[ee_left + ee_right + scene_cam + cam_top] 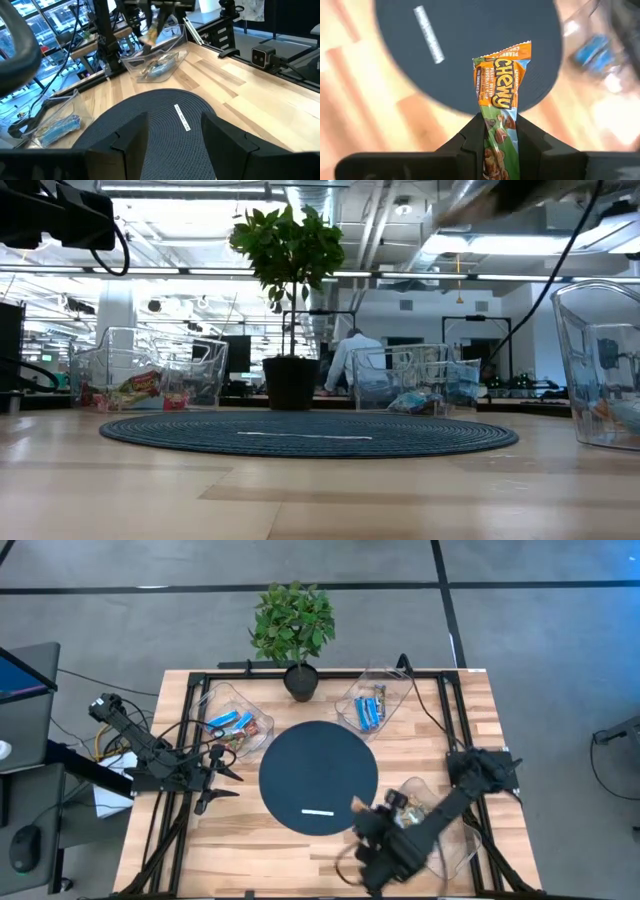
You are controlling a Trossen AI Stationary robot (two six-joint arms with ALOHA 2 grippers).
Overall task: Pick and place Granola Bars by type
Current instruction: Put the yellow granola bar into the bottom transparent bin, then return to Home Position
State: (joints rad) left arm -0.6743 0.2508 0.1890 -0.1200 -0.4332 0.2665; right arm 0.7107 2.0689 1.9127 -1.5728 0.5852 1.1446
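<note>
My right gripper [501, 137] is shut on one orange-green wrapped granola bar [500, 90], above the near right edge of the dark round mat [318, 775]. In the high view that bar [357, 804] shows beside the near right clear tray [455, 840]. The far left tray [235, 725] holds blue and red-brown bars, and the far right tray [370, 705] holds blue bars [371, 710]. My left gripper [172, 132] is open and waits just left of the mat, touching nothing. My right gripper pinches the bar's lower half [501, 130] between its two fingers [475, 137], one on each long edge. The bar's crimped free end [507, 50] sticks out past the fingertips. In the left wrist view the bar [151, 32] hangs below the gripper, lifted clear of the table.
A thin white strip [318, 811] lies on the mat's near part. A potted plant [297, 635] stands at the table's far edge between the two far trays. Black frame rails [440, 715] run along the table's sides. Bare wood shows near the table's front edge [320, 490].
</note>
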